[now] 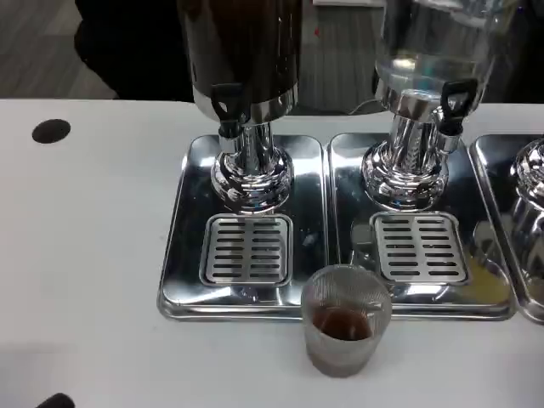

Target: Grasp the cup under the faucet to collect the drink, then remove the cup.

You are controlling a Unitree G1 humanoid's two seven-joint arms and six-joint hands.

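White table [85, 255], cup [346, 331] (brown drink inside) at 6 o'clock before steel trays [183, 255]; dark hole [51, 130] at 10 o'clock.

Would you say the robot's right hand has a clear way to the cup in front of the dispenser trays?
Probably yes. The cup stands alone on the white table, just off the trays' front edge, with bare table to its right and front. How far off the right hand waits cannot be told.

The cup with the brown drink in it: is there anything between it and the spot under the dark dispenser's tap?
Nothing visible. The cup stands on the white table just in front of the trays. Between it and the slotted grate under the dark dispenser's faucet lies only the tray's low rim.
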